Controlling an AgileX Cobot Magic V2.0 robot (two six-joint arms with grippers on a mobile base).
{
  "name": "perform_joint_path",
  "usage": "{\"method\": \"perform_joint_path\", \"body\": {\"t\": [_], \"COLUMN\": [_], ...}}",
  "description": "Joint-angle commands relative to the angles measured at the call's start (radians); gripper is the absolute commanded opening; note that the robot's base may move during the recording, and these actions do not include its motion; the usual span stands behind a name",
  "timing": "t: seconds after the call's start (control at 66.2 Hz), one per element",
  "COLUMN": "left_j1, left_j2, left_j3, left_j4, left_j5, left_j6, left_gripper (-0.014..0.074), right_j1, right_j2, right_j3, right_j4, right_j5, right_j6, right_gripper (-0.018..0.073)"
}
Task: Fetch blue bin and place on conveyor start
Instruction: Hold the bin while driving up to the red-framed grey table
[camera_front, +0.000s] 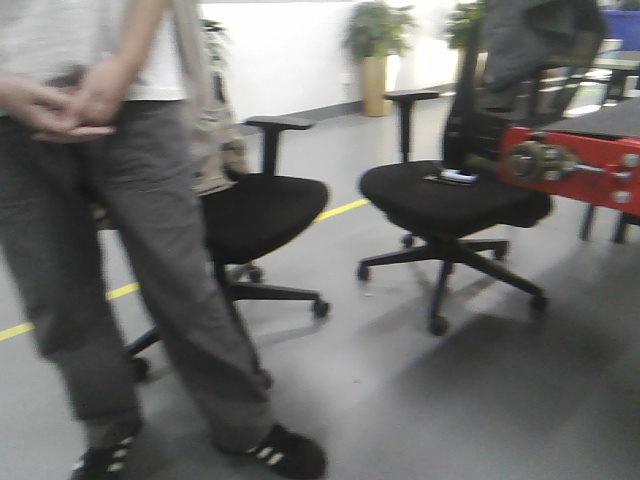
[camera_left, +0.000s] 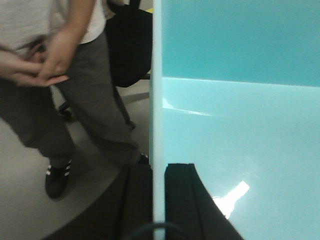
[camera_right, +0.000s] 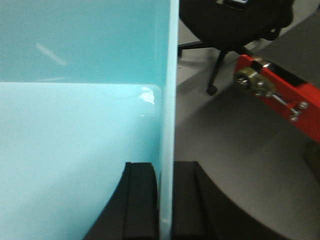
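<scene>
Firmly, my left end effector (camera_left: 159, 171) and right end effector (camera_right: 166, 169) each clamped a wall of the bin (camera_left: 240, 125) to share its load; the conveyor (camera_right: 280, 95) lay at two o'clock.

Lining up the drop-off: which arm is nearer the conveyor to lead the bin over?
Right, likely. Both clamp the bin, but the conveyor shows beyond the right gripper; the left gripper faces a person.

Two office chairs (camera_front: 262, 215) (camera_front: 445, 200), one person (camera_front: 120, 210), one blue bin (camera_left: 240, 130).
</scene>
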Motion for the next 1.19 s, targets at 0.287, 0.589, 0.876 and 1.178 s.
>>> {"method": "perform_joint_path", "body": {"t": [0.287, 0.589, 0.876, 1.178], "left_j1": [-0.007, -0.007, -0.007, -0.007], "left_j2": [-0.013, -0.013, -0.013, -0.013], "left_j3": [-0.013, -0.013, -0.013, -0.013], "left_j4": [0.026, 0.026, 0.026, 0.026], "left_j5": [-0.04, -0.04, -0.04, -0.04], "left_j6": [0.005, 0.005, 0.005, 0.005], "left_gripper": [-0.0111, -0.0111, -0.0111, -0.0111], "right_j1": [-0.001, -0.001, -0.001, -0.001], "right_j2": [-0.014, -0.014, -0.014, -0.014], "right_j3": [-0.009, -0.009, -0.009, -0.009], "right_j4": [-0.027, -0.027, -0.027, -0.027], "right_j5": [-0.02, -0.02, -0.02, -0.02], "right_j6": [-0.012, -0.012, -0.012, -0.012], "right_gripper": [-0.0158, -0.0158, -0.0158, -0.0158]}}
